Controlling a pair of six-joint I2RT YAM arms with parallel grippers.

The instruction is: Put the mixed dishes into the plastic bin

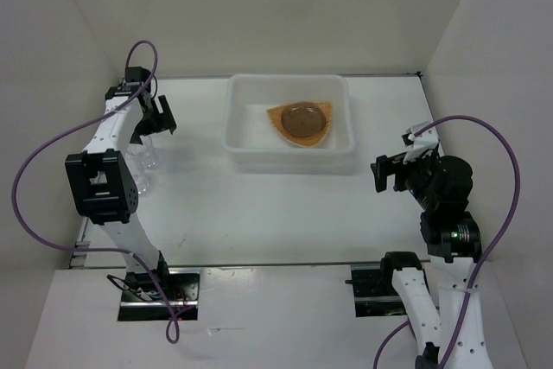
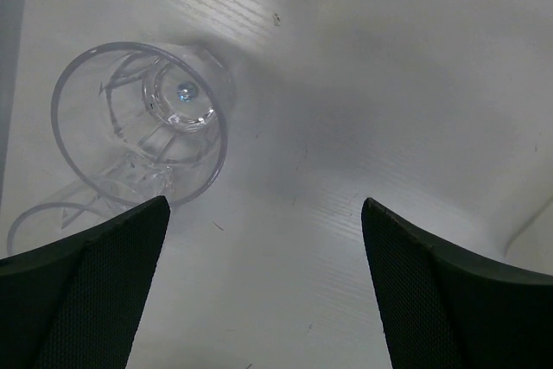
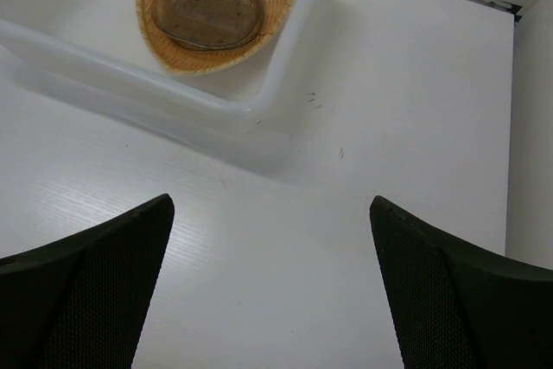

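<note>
Left wrist view: spotted clear tumbler (image 2: 138,123) at ten o'clock from left gripper (image 2: 265,205), spread wide, grasping nothing.

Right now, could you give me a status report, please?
Left gripper open beside tumbler cup; right gripper open, empty, near plastic bin. Orange tray and saucer in bin. Nothing in the way.

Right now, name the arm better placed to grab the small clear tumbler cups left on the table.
Left. The left gripper hovers open beside the small clear tumbler cups at the left side of the table. The right gripper, open, sits across the table, near the white plastic bin's right end.
</note>
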